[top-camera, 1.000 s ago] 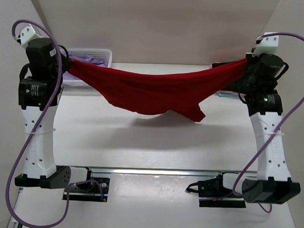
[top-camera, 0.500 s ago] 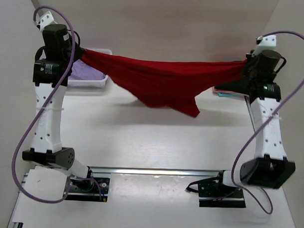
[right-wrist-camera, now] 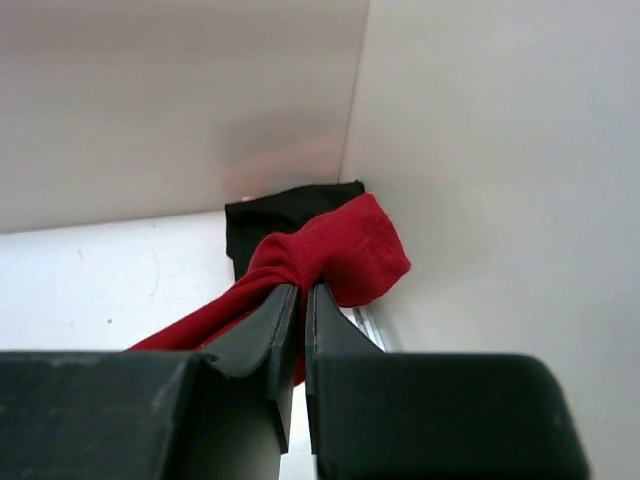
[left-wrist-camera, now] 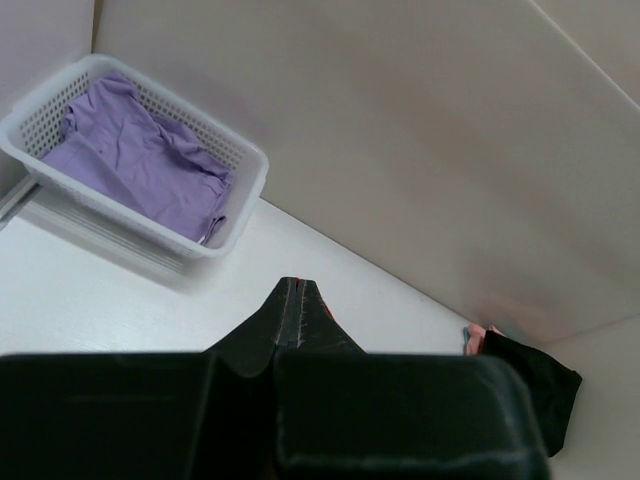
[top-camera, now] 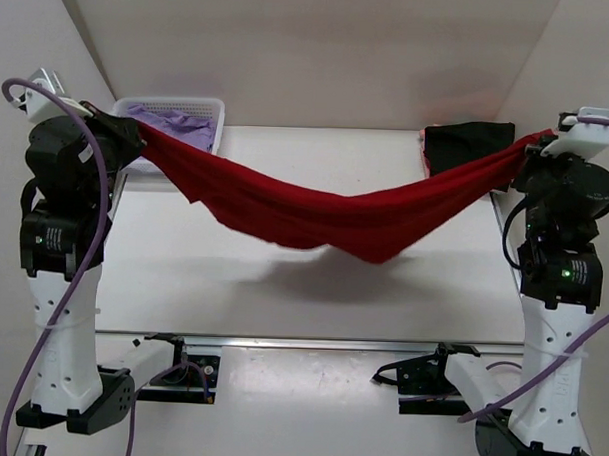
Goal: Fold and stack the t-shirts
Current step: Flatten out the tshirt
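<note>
Red t-shirt (top-camera: 315,213) hung slung between the 2 arms, sagging mid-span above the table (top-camera: 282,297) and apparently clear of it. Left gripper (top-camera: 131,137) was clenched on 1 end, and right gripper (top-camera: 524,164) was clenched on the other, bunched end. Shirt not yet folded. Lavender t-shirt (top-camera: 173,118) lay crumpled in the basket (top-camera: 216,113) at far left. Black t-shirt (top-camera: 468,144) lay at the far right corner, folded on top of the stack. Judged well along: at least 2 shirts left to fold, stack already started. No brand, label or writing was readable.
</note>
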You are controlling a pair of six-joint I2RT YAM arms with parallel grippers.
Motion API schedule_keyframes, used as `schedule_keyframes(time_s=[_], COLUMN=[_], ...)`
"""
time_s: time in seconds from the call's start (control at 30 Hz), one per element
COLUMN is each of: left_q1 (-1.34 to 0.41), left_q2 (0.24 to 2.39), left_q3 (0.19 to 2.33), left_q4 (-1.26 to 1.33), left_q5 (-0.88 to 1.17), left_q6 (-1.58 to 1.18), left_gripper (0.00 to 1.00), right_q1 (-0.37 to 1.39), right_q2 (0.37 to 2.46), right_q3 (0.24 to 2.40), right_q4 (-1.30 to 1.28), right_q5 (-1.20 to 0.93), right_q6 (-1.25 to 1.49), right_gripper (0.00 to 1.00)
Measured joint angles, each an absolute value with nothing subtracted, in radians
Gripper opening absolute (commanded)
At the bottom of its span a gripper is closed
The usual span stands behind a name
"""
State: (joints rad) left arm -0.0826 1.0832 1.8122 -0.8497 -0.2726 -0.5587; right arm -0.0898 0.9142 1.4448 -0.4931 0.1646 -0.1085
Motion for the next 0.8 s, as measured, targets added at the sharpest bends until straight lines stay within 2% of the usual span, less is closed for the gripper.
schedule_keyframes(time_s=[0.17,0.3,0.33,0.37,0.4,0.43,0.47,0.5,0.53,0.57,0.63,0.67,0.8], left_q1=[-0.101,-0.142,-0.149,-0.152,-0.153,-0.152,-0.149,-0.146,-0.143,-0.143,-0.147,-0.15,-0.169], left_q2=[1.134,1.238,1.273,1.309,1.34,1.362,1.383,1.397,1.409,1.414,1.414,1.409,1.381], left_q3=[1.746,1.632,1.599,1.563,1.535,1.508,1.482,1.465,1.456,1.454,1.454,1.454,1.453], left_q4=[-0.781,-0.682,-0.662,-0.646,-0.636,-0.623,-0.617,-0.614,-0.616,-0.612,-0.591,-0.58,-0.544], left_q5=[-0.279,-0.319,-0.324,-0.326,-0.328,-0.33,-0.331,-0.332,-0.335,-0.34,-0.366,-0.378,-0.405], left_q6=[-0.605,-0.638,-0.645,-0.652,-0.656,-0.66,-0.664,-0.663,-0.66,-0.654,-0.636,-0.63,-0.619], left_gripper=[0.0,0.0,0.0,0.0,0.0,0.0,0.0,0.0,0.0,0.0,0.0,0.0,0.0], right_q1=[-0.079,-0.078,-0.074,-0.07,-0.067,-0.065,-0.066,-0.067,-0.07,-0.076,-0.093,-0.101,-0.112], right_q2=[1.024,1.253,1.34,1.452,1.555,1.653,1.76,1.845,1.903,1.934,1.963,1.963,1.9], right_q3=[1.454,1.502,1.538,1.594,1.66,1.739,1.825,1.888,1.915,1.918,1.913,1.901,1.822], right_q4=[-0.508,-0.499,-0.503,-0.518,-0.538,-0.57,-0.588,-0.587,-0.588,-0.592,-0.617,-0.621,-0.612], right_q5=[0.115,0.022,-0.002,-0.025,-0.041,-0.049,-0.056,-0.071,-0.11,-0.16,-0.245,-0.266,-0.326], right_q6=[-0.091,-0.047,-0.042,-0.029,-0.015,-0.012,0.006,0.021,0.033,0.035,0.032,0.023,0.028], right_gripper=[0.0,0.02,0.12,0.32,0.38,0.5,0.54,0.67,0.74,0.77,0.95,1.0,0.99])
